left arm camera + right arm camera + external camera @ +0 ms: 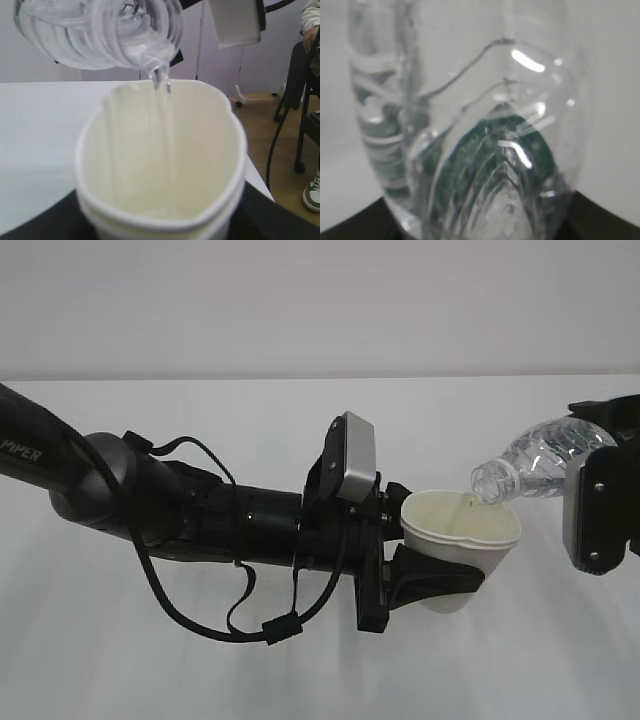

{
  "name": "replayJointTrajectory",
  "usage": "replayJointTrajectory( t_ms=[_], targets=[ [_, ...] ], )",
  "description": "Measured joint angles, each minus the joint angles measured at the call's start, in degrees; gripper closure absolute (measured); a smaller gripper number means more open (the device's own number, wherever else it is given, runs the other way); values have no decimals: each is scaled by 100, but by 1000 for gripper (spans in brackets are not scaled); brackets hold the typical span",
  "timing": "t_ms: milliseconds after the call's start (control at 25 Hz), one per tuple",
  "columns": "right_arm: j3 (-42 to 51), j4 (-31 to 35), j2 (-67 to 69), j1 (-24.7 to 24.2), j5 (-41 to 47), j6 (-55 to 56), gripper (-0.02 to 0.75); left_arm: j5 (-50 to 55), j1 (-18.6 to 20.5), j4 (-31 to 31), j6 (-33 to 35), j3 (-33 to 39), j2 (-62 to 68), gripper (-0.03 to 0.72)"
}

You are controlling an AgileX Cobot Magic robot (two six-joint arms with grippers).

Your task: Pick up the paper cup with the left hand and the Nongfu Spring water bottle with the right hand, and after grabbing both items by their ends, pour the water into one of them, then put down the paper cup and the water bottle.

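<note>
Exterior: left hand (425, 575) clamped on paper cup (462, 545), held above table (120, 660); right hand (600, 490) gripping Nongfu Spring water bottle (535, 460), tilted, mouth over cup rim. Left wrist: water (161, 82) streaming into cup. Right wrist: bottle between jaws.

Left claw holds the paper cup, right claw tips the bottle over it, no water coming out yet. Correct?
Not quite: water is already coming out. The left wrist view shows a thin stream falling from the bottle mouth into the paper cup. The rest stands: left claw holds the cup, right claw tips the bottle.
</note>
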Motion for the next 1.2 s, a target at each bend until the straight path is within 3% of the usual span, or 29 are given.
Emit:
replayJointTrajectory(
  t_ms=[1200],
  targets=[
    [0, 0, 0, 0, -9, -14, 342, 0, 0, 10, 0, 0, 0, 291]
  ],
)
